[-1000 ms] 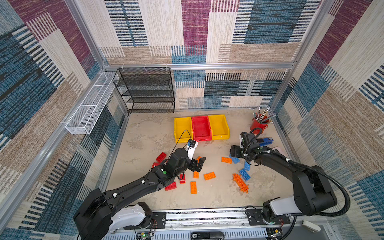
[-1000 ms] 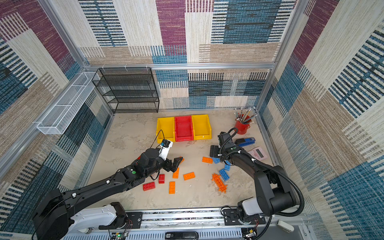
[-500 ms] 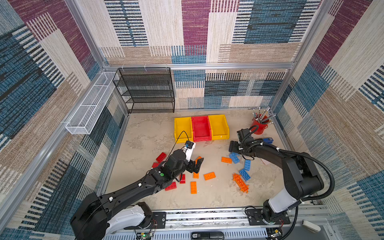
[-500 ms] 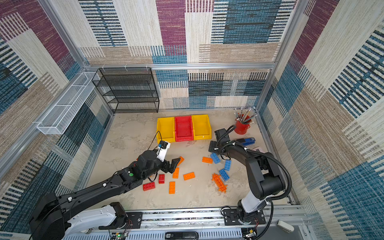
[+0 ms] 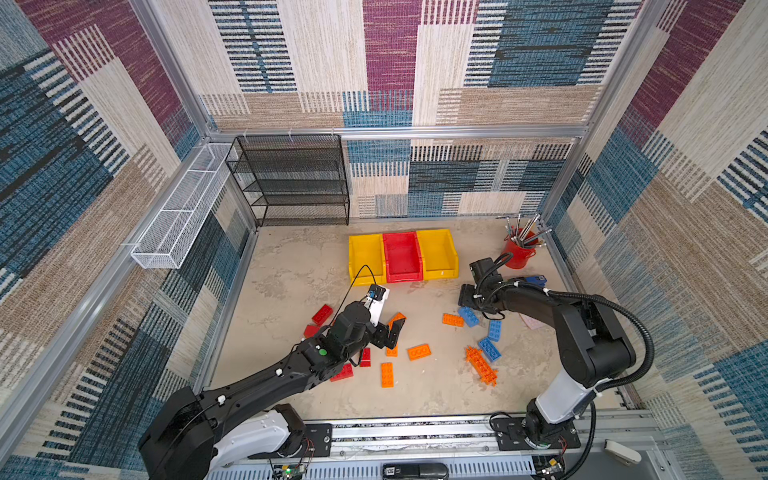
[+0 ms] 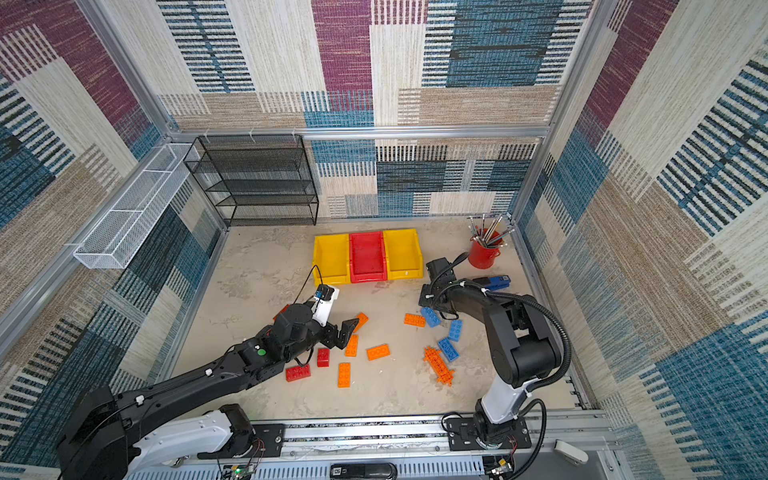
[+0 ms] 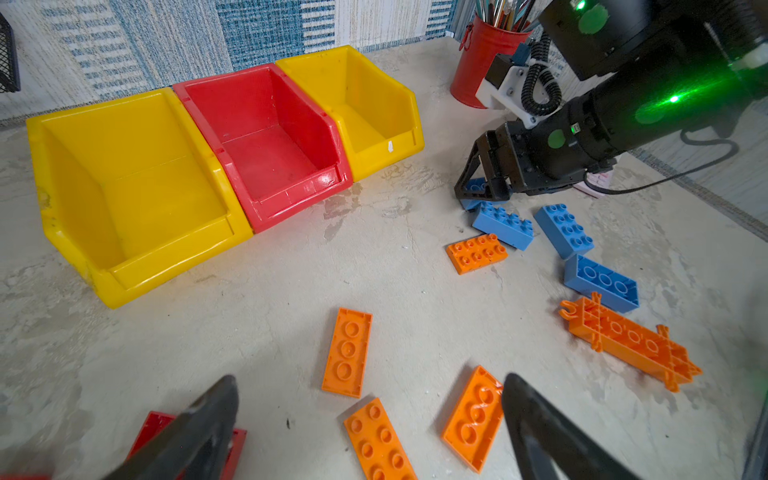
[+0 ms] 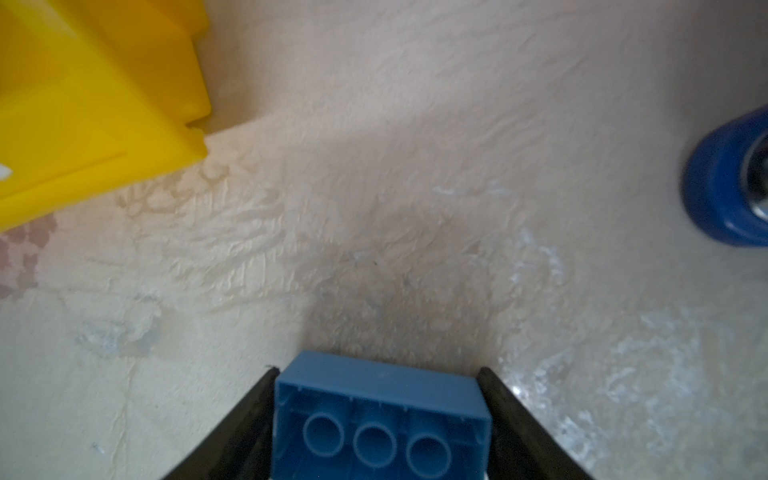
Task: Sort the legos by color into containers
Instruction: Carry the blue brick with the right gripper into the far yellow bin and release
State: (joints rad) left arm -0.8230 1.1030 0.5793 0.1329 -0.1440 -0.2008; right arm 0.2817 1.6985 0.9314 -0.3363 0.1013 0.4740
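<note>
On the left of the tabletop (image 5: pixel 291 270), the left gripper (image 5: pixel 390 334) hangs with fingers spread wide and empty over loose orange bricks (image 7: pixel 347 352), with red bricks (image 5: pixel 322 314) beside its arm. At centre back, the three containers (image 7: pixel 303 108) stand in a row, all empty. To the right, the right gripper (image 5: pixel 465 302) has narrowed its fingers within the last second. They now press both sides of a blue brick (image 8: pixel 380 419), low near the yellow bin (image 8: pixel 104 104). This looks like the first pick, so sorting has barely begun.
</note>
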